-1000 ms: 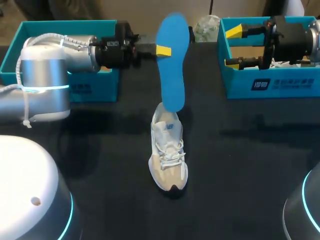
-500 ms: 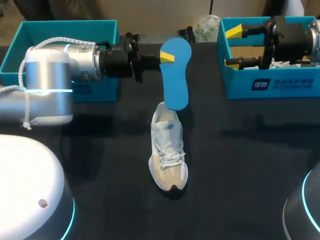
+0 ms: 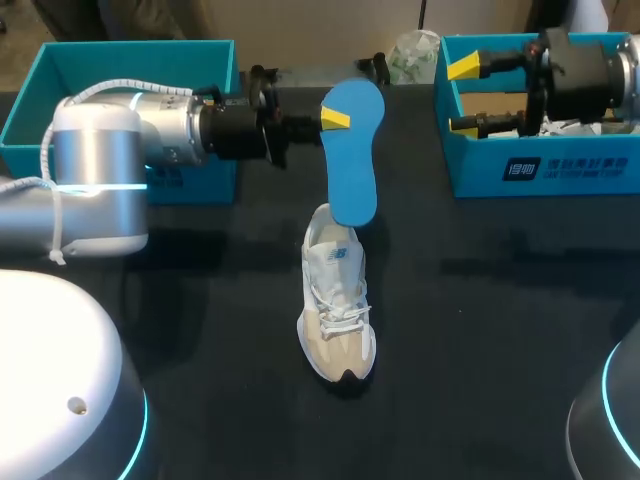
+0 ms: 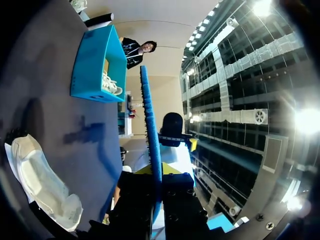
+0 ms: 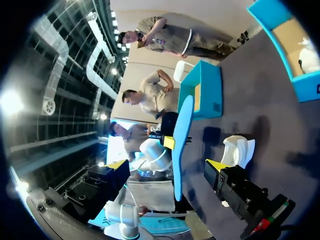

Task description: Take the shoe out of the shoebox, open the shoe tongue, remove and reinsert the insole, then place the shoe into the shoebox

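Counting one insole point(image 3: 352, 150), two shoeboxes point(image 3: 130, 46) point(image 3: 560, 172)

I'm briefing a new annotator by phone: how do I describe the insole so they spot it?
On the black table lies a white shoe. Over its heel, the left tool holds up the insole: a flat, foot-shaped sheet, bright blue where the shoeboxes at either side are teal.

The left arm point(image 3: 100, 170) stretches level from the left toward the far middle, the left pincer point(image 3: 333, 118) clamped on the level blue insole point(image 3: 352, 165), while the right arm point(image 3: 590, 80) lies level at the far right, the right pincer point(image 3: 464, 96) spread wide.
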You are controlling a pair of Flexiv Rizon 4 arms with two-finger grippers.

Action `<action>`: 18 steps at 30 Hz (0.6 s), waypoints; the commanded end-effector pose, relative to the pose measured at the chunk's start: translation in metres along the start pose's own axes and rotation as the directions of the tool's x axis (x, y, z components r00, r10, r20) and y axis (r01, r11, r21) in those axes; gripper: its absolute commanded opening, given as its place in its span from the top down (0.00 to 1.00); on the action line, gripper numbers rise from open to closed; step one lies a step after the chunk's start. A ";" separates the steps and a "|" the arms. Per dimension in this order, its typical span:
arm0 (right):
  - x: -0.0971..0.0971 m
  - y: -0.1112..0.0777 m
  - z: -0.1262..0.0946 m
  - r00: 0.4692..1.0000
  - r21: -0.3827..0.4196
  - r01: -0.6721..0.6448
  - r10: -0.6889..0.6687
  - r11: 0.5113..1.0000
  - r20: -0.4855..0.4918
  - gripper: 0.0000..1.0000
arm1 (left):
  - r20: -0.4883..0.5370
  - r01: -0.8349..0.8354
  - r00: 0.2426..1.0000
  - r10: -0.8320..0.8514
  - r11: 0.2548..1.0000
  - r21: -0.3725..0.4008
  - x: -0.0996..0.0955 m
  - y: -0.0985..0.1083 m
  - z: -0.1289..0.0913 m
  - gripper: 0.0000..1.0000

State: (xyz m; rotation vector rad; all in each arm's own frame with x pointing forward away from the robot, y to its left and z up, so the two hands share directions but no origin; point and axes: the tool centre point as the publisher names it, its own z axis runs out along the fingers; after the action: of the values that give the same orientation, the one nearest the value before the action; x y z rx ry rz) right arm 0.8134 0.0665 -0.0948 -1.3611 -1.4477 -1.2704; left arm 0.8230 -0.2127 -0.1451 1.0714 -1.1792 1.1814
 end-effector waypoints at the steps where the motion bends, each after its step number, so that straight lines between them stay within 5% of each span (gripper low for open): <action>1: 0.018 -0.010 0.004 0.995 -0.036 0.021 -0.017 0.999 0.102 0.00 | -0.001 0.007 1.000 -0.007 1.000 -0.009 -0.007 -0.002 0.002 1.00; 18: 0.052 -0.017 0.024 0.858 -0.053 0.096 -0.056 0.994 0.510 0.00 | 0.000 0.015 1.000 -0.015 1.000 -0.002 -0.012 -0.005 0.002 1.00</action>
State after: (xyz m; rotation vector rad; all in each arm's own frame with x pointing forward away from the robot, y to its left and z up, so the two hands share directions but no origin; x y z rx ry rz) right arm 0.7947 0.0949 -0.0571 -1.6412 -1.7416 -1.1756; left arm 0.8271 -0.2162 -0.1570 1.0768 -1.1686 1.1698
